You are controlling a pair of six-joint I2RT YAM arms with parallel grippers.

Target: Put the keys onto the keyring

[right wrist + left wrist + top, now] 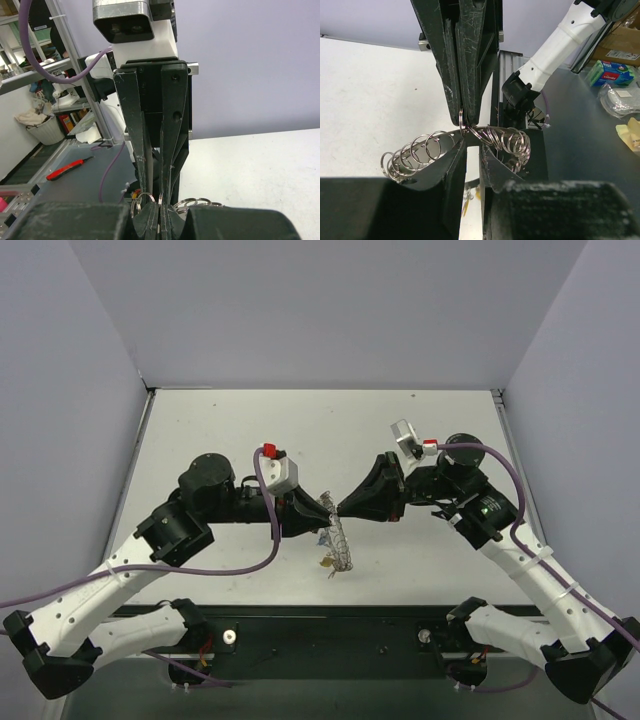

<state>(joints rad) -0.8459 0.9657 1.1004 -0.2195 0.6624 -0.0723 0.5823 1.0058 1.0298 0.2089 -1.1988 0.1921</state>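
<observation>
The keyring (pixel 343 545), a silvery hoop strung with small rings, hangs between both grippers above the white table (pixel 220 430). My left gripper (pixel 325 510) meets it from the left. In the left wrist view the hoop (pixel 415 152) crosses the tips of my left gripper (pixel 472 140), whose jaws stand a narrow gap apart on it. My right gripper (pixel 340 508) comes in from the right and is shut on one small ring (pixel 464 120) of the hoop. The right wrist view shows my right gripper (pixel 160 202) shut. Small keys (pixel 327 562) dangle under the hoop; a yellow one (pixel 465 200) shows through the gap.
The two grippers are tip to tip over the near middle of the table. The black base rail (pixel 320 632) runs along the near edge just below the hanging keys. Grey walls (pixel 90 390) close the table on the left, back and right.
</observation>
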